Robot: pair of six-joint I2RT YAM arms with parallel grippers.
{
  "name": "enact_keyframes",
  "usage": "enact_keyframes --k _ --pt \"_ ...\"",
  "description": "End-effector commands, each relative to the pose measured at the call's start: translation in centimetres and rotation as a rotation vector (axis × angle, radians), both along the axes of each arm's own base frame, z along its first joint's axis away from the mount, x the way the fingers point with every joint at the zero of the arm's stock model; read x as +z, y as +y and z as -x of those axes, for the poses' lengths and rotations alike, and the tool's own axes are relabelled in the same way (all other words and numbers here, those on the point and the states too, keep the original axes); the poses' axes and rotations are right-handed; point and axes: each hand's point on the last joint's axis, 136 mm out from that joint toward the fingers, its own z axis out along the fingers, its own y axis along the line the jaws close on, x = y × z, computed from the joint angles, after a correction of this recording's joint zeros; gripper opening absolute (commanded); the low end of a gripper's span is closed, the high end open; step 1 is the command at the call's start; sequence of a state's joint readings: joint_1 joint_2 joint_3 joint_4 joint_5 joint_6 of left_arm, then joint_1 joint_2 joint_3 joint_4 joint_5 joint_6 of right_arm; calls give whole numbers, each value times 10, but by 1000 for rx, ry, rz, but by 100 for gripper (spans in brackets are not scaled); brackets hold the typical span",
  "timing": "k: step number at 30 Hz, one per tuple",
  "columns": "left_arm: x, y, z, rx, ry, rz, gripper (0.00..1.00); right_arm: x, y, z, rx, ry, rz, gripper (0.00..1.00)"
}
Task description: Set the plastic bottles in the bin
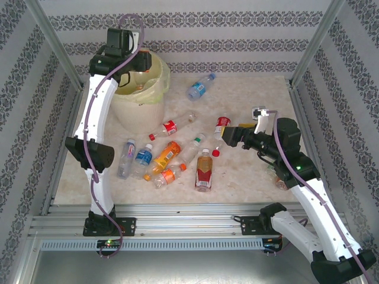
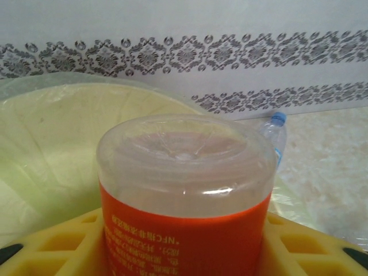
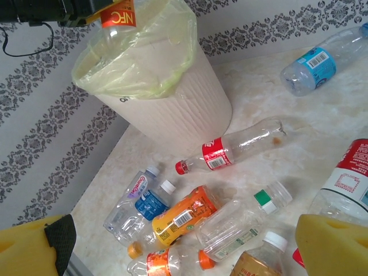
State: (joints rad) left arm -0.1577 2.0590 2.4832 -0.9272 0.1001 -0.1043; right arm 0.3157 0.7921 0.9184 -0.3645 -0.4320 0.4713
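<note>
My left gripper (image 1: 137,61) hangs over the bin (image 1: 142,109), a white bucket lined with a pale yellow bag (image 2: 46,144). It is shut on a clear plastic bottle with an orange-red label (image 2: 184,190), base pointing toward the wrist. The right wrist view shows that bottle (image 3: 118,17) just above the bin's rim (image 3: 178,109). Several plastic bottles lie on the table: a red-labelled one (image 1: 170,127), an orange one (image 1: 166,155), an amber one (image 1: 204,170), a blue-labelled one (image 1: 200,87). My right gripper (image 1: 228,137) stands open above the pile (image 3: 181,253), holding nothing.
Metal posts and patterned walls close in the table on three sides. Another bottle (image 1: 278,177) lies by the right arm. A red-labelled bottle (image 3: 351,184) sits close to the right fingers (image 3: 333,247). Bare tabletop lies at the back right (image 1: 260,89).
</note>
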Motion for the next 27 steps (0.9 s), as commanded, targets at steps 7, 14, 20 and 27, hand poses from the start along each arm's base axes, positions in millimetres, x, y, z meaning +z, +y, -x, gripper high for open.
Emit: enact_keyframes --k 7,14,20,27 --pt "-34 12 -26 23 28 -36 53 -17 -8 1 -35 24 22 98" --pt "-68 8 -31 1 107 -12 55 -23 -8 2 -33 45 27 98" --pt "-84 3 -24 -28 171 24 62 -42 -11 -6 -65 118 59 98" --pt "-76 0 -8 -53 197 51 75 -70 -22 -13 -142 218 114 97"
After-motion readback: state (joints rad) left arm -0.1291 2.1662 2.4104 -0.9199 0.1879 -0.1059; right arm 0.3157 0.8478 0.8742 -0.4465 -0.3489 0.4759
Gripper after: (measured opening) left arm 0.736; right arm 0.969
